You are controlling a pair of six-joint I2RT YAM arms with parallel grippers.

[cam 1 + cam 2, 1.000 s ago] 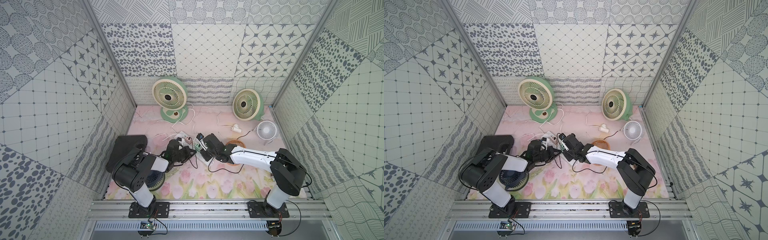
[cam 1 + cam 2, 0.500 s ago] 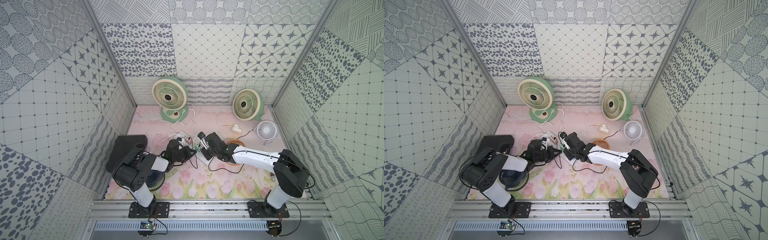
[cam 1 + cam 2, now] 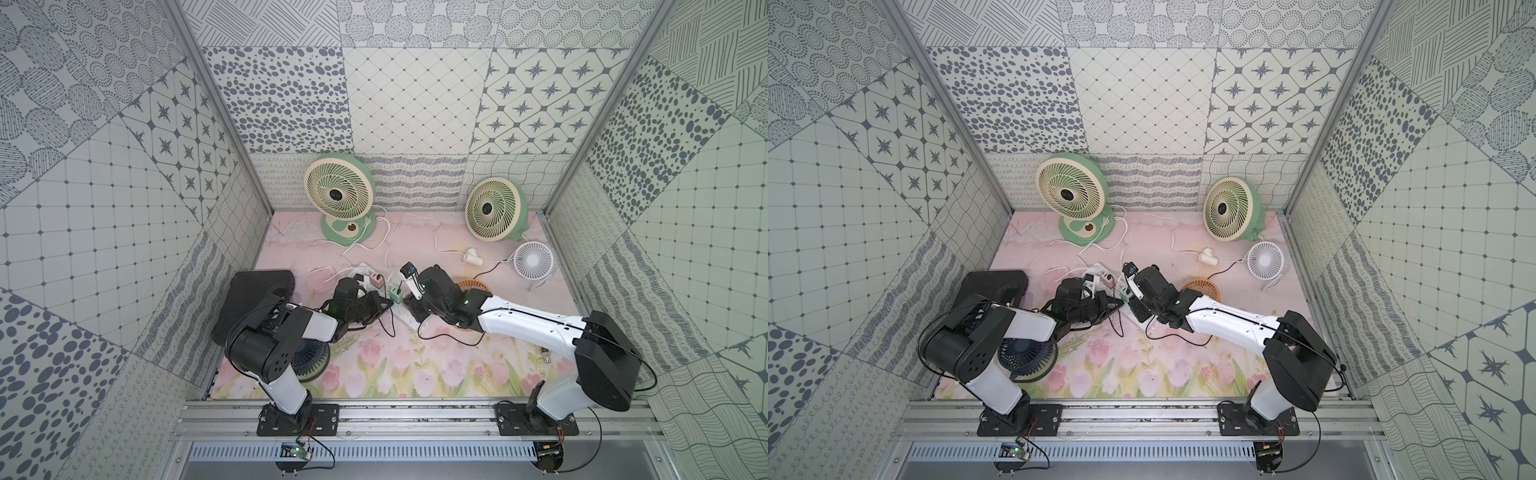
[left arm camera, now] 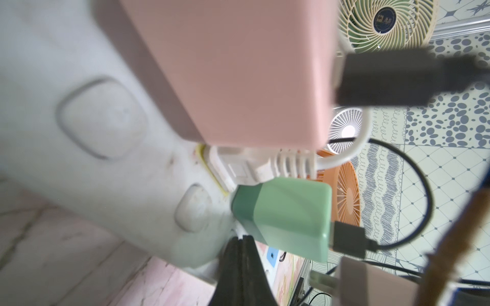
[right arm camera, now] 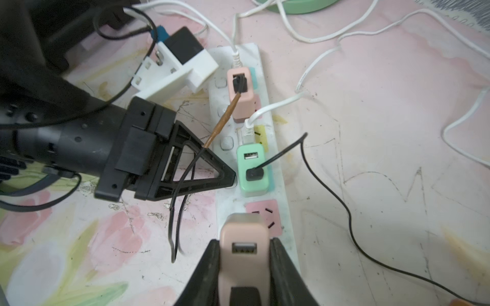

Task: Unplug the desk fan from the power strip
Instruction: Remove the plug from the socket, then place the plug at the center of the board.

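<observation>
The white power strip (image 5: 282, 189) (image 3: 405, 319) (image 3: 1098, 266) lies at mid-mat. My right gripper (image 5: 245, 245) (image 3: 415, 305) is shut on a peach USB adapter (image 5: 244, 230) with a black plug in it. It is held just above the strip's bare pink socket (image 5: 265, 212), and its prongs show free in the left wrist view (image 4: 322, 280). My left gripper (image 5: 230, 178) (image 4: 242, 239) (image 3: 388, 301) is shut, its tip pressed on the strip beside a green adapter (image 5: 252, 169) (image 4: 286, 220). Which desk fan the held adapter's lead runs to cannot be told.
Another pink adapter (image 5: 240, 92) and a white plug (image 5: 248, 129) sit in the strip. Two green fans (image 3: 338, 195) (image 3: 492, 210) stand at the back, beside a small white fan (image 3: 533, 261). An orange fan (image 3: 473, 286) and a dark blue fan (image 3: 1025, 357) lie under the arms. Cables cross the mat.
My right gripper has drifted slightly toward the right with the peach adapter in it. The left gripper has stayed on the strip.
</observation>
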